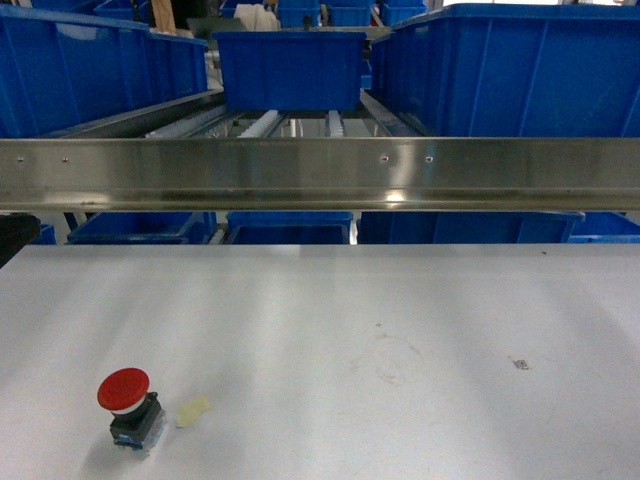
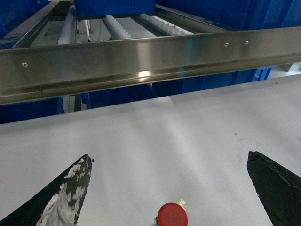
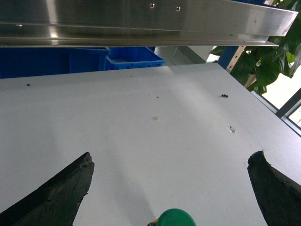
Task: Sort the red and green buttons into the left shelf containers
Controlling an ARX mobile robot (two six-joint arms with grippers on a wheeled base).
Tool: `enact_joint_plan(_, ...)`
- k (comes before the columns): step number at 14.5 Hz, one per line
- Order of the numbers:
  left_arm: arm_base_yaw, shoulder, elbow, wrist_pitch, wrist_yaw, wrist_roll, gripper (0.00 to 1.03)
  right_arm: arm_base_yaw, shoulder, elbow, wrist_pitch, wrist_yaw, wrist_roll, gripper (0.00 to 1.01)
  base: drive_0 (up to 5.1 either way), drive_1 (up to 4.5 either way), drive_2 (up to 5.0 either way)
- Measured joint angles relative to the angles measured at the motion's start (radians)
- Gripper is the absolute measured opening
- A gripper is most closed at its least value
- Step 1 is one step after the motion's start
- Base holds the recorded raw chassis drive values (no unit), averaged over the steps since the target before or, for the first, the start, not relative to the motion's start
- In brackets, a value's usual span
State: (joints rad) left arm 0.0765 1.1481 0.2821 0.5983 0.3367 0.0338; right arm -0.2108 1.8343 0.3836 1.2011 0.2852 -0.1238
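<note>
Red button (image 1: 124,389) sits upright on the white table (image 1: 400,320) at the near left of the head view, red mushroom cap on a black-and-blue base, with a small pale-yellow scrap (image 1: 193,410) just beside it on its right, apart or barely touching, can't tell. Left wrist view: left gripper (image 2: 171,188) fingers spread wide, holding nothing, the red cap (image 2: 171,215) low in frame between the two fingers, no contact with either; left finger (image 2: 70,190) is smeared with white residue. Right wrist view: right gripper (image 3: 171,186) also spread wide and empty, a green button (image 3: 176,218) cap showing at the bottom edge between its fingers, touching neither; its base is cut off by the frame. The green one does not show in the head view. Of the grippers, only a tip of the left one shows in the head view. Farther out on the table, a few dark specks (image 3: 224,96) and a small printed mark (image 1: 519,363) toward the right. Beyond the table edge, a steel rail (image 1: 320,172) runs full width. Behind it, roller tracks (image 1: 262,124) carry a blue bin (image 1: 290,68) at centre, with a large blue bin on the left (image 1: 90,75) and another on the right (image 1: 510,75); more blue bins (image 1: 290,228) sit on the level under the rail. Green plant leaves (image 3: 265,56) at far right in the right wrist view.
</note>
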Motion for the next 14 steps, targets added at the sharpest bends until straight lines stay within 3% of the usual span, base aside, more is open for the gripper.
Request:
enact_joint_plan(3, 0.000, 0.000, 0.000, 0.000, 0.000, 0.000, 0.98, -0.018, 0.145, 0.081, 0.031, 0.045, 0.011, 0.98, 0.0, 0.00, 0.0)
enact_joint_plan(5, 0.000, 0.000, 0.000, -0.001, 0.000, 0.000, 0.98, -0.058, 0.206, 0.137, 0.026, 0.059, 0.026, 0.98, 0.0, 0.00, 0.0)
enact_joint_plan(14, 0.000, 0.000, 0.000, -0.001, 0.000, 0.000, 0.98, -0.098, 0.344, 0.175, 0.052, 0.062, 0.046, 0.98, 0.0, 0.00, 0.0)
